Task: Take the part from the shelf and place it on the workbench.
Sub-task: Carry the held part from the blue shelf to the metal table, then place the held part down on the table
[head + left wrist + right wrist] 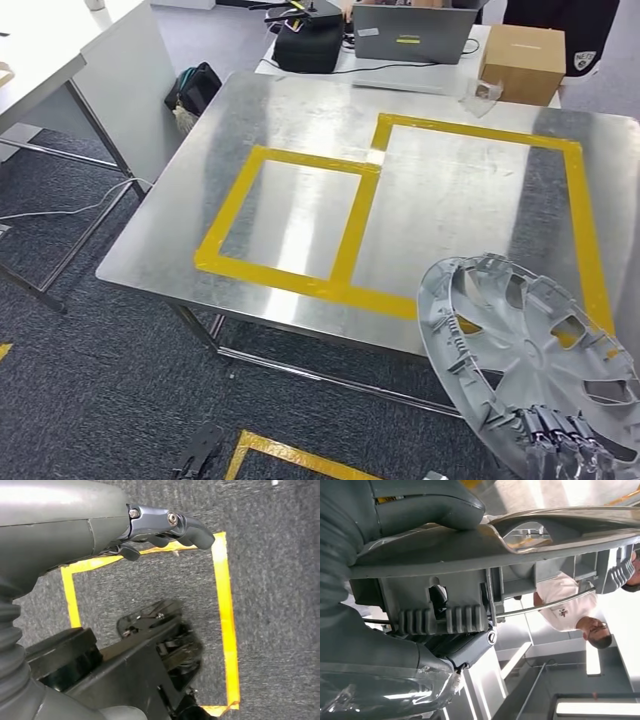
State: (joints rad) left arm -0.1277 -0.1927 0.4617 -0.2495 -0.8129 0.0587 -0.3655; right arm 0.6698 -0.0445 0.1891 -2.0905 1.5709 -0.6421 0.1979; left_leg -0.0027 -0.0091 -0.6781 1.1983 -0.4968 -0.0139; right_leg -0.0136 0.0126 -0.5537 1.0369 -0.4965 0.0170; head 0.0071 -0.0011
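The part is a grey plastic wheel cover (528,350) with open slots, held tilted above the near right corner of the metal workbench (453,200). My right hand (562,440) grips its near rim from below. In the right wrist view the thumb (429,505) lies on one face of the wheel cover (554,535) and darker fingers (471,647) press the ribbed rim from the other side. My left hand (162,527) hangs over the carpet with its fingers apart and nothing in it.
Yellow tape marks two joined rectangles (355,230) on the workbench. Behind it stand a laptop (411,30), a black bag (308,45) and a cardboard box (524,62). A white table (68,60) is at the left. A person (580,615) stands close by.
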